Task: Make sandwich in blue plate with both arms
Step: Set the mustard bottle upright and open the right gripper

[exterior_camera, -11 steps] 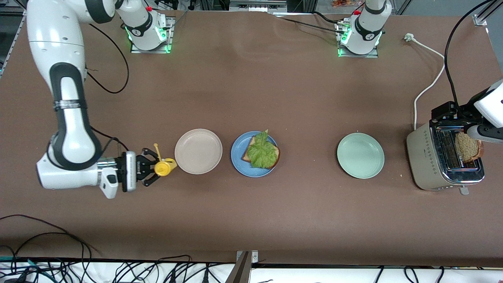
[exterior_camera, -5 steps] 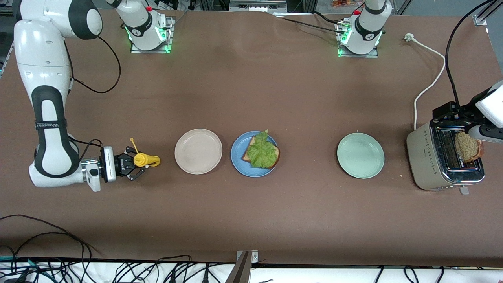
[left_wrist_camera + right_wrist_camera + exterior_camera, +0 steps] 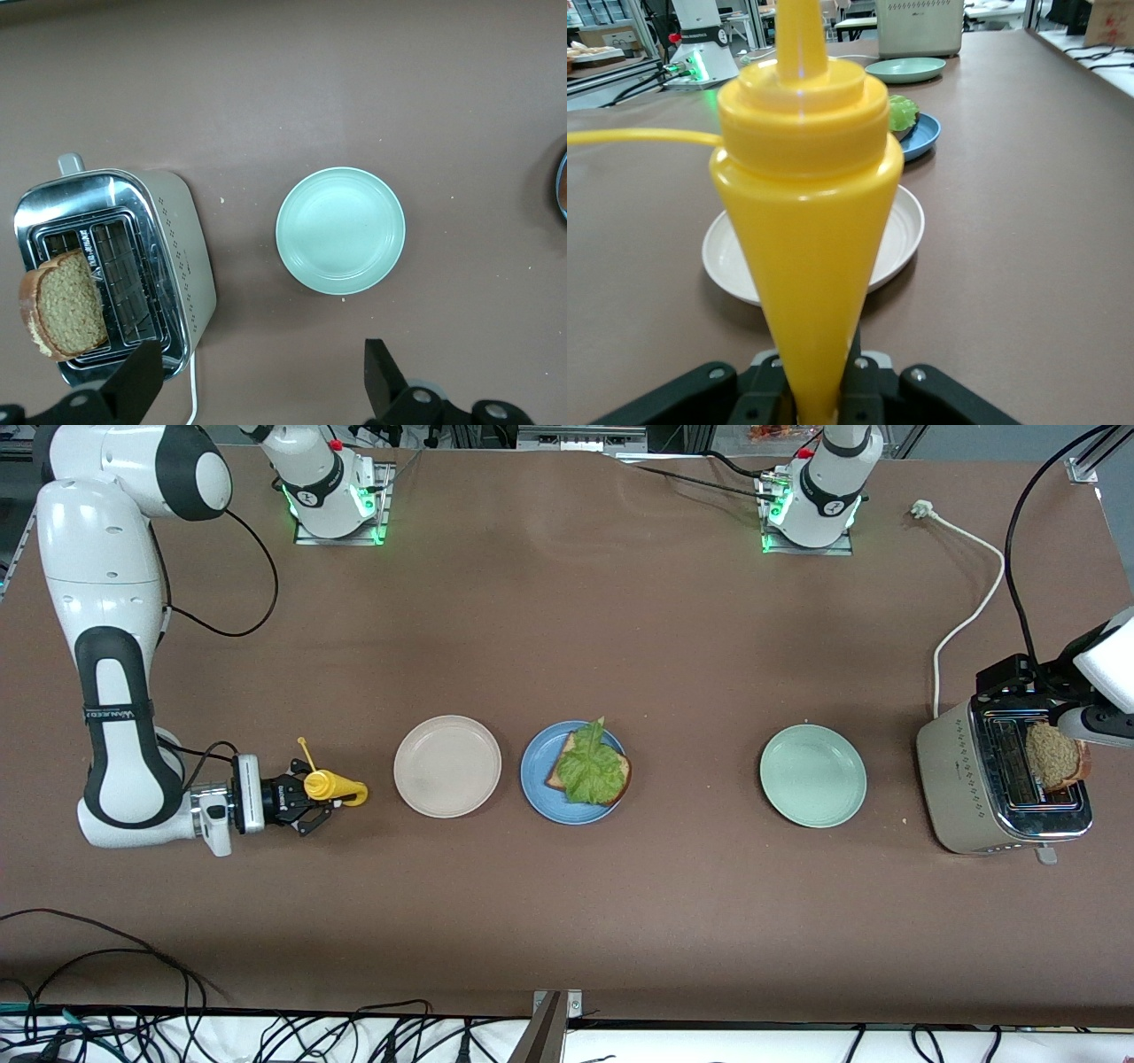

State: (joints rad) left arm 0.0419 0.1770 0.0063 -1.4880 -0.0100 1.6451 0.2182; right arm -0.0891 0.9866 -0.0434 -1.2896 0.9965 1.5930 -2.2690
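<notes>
My right gripper [image 3: 312, 801] clamps the yellow squeeze bottle [image 3: 330, 786] beside the beige plate [image 3: 447, 766], ready for saucing; my left gripper [image 3: 257, 376] hangs open over the toaster [image 3: 1001, 788], poised for the second slice [image 3: 1054, 755].

The blue plate [image 3: 537, 793] sits well apart from the right gripper [image 3: 312, 804], toward the left arm's end of the table from it. On it lies a brown bread slice [image 3: 623, 774], flat, with a ruffled green lettuce leaf [image 3: 591, 769] spread on top. The second bread slice [image 3: 64, 304] stands tilted in a toaster slot, below the wide-open left gripper [image 3: 257, 376].
</notes>
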